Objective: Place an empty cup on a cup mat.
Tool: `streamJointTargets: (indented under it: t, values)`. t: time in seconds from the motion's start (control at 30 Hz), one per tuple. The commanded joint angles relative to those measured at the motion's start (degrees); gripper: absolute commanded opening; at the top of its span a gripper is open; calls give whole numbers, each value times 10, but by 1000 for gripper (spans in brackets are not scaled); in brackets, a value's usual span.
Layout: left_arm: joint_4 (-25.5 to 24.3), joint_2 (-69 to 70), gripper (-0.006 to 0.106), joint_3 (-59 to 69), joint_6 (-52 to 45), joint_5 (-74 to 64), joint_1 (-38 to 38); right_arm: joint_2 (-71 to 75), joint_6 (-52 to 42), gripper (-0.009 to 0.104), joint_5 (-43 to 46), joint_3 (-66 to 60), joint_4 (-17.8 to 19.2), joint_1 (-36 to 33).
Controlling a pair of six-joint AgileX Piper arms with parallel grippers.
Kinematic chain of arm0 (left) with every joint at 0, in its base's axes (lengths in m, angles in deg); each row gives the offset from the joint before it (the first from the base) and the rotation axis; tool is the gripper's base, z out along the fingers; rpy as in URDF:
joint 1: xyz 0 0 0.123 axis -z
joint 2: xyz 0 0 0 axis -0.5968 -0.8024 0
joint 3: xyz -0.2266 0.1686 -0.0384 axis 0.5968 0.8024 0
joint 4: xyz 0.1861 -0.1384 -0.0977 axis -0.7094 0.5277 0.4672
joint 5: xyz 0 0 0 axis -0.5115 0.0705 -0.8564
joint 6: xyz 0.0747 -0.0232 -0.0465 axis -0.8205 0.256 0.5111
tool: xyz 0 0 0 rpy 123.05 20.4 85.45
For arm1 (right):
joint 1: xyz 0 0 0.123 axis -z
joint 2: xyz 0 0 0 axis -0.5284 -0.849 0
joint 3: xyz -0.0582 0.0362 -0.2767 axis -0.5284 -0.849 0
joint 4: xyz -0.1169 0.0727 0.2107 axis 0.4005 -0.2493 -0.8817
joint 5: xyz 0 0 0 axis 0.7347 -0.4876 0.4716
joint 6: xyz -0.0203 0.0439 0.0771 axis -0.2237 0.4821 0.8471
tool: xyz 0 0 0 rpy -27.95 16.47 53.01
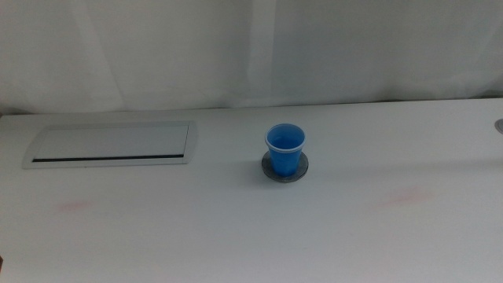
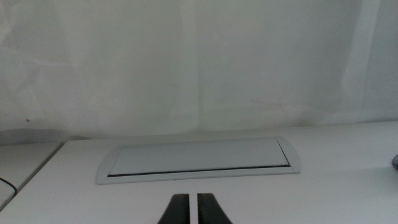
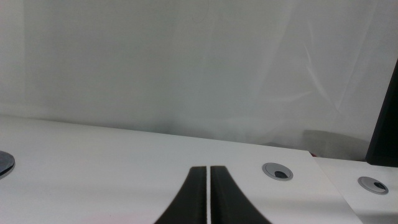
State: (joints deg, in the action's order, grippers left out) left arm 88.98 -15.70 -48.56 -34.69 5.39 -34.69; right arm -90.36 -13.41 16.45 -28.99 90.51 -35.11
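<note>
Blue cup [image 1: 284,149] upright on the cup mat [image 1: 284,167], just right of centre on the table [image 1: 236,228]. Nothing visible inside the cup; only the blue inner wall and pale rolled rim showing. Dark mottled edge of the mat peeking out all round the cup's base.

White tabletop, with two faint pinkish smudges, one toward the near left [image 1: 75,206], one toward the right [image 1: 405,196]. Long white panel with a dark slot [image 1: 110,145] lying flat on the left side, well apart from the cup. Pale, creased curtain [image 1: 251,47] filling the back. Round grey cable ports [image 3: 278,170] set into the table in the right wrist view.

No writing or labels legible anywhere.

Left gripper [image 2: 193,208] low over the table, facing the slotted panel, jaws pressed nearly together, nothing between them. Right gripper [image 3: 208,199] low over the table near the cable ports, jaws likewise closed to a thin slit and empty. Neither gripper visible in the middle view.
</note>
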Motion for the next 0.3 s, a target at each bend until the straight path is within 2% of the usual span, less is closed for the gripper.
streamJointTargets:
  t: [0.0,0.27]
  values:
    - [5,20,-2,6,-3,-1,3,1,-2,-3,0,-9,3,4]
    - [5,20,-2,6,-28,-10,3,1,-2,-3,0,-9,3,4]
